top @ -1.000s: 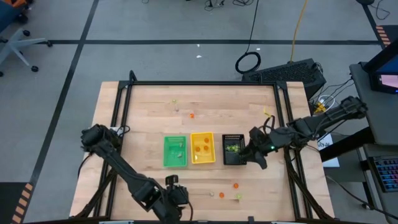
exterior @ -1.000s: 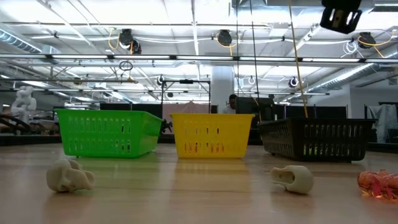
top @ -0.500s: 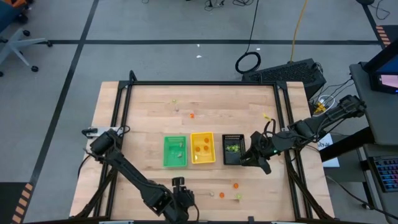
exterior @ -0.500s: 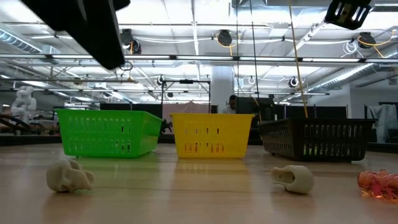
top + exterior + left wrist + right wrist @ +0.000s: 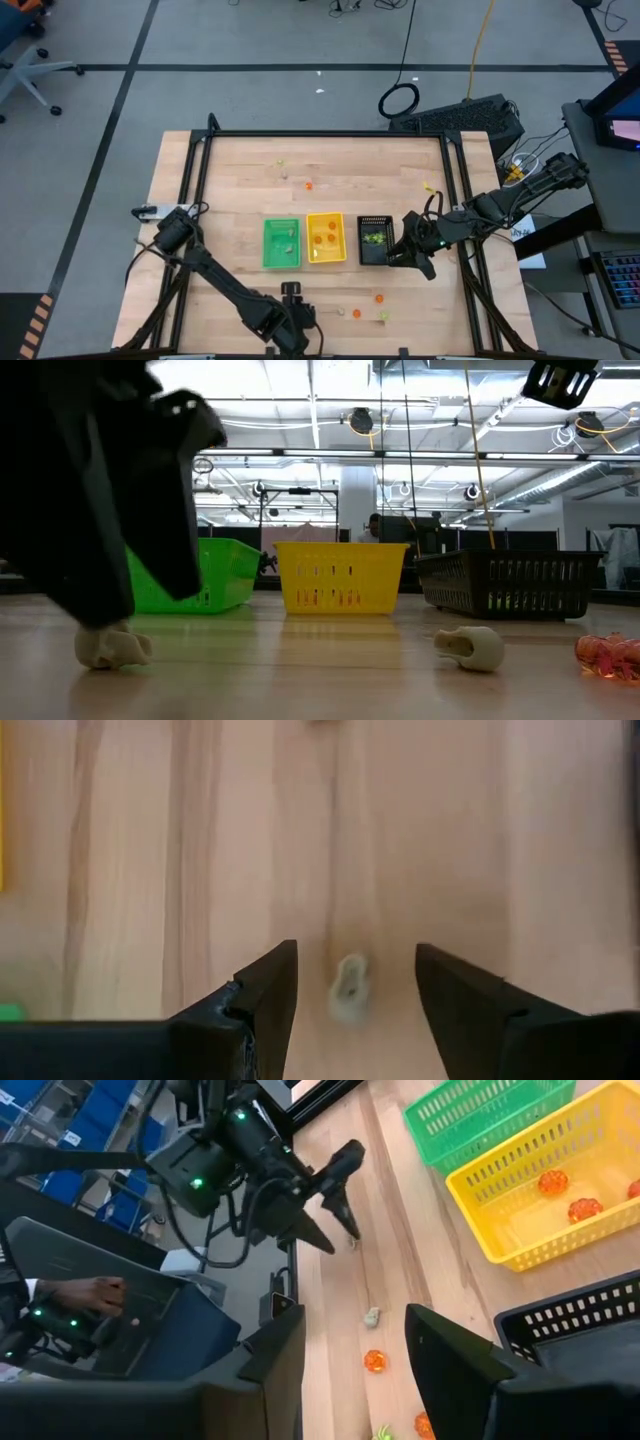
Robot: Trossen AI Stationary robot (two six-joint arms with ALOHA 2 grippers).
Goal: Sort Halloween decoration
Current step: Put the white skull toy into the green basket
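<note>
Pale whitish trinket (image 5: 349,988) lies on the bare wood of the table (image 5: 240,180) near its front edge, between the parted fingers of my left gripper (image 5: 355,990), which grasps nothing. My right gripper (image 5: 352,1370), likewise open and empty, hovers beside the black tray (image 5: 376,240); orange trinkets (image 5: 568,1195) sit in the yellow tray (image 5: 326,238).
</note>
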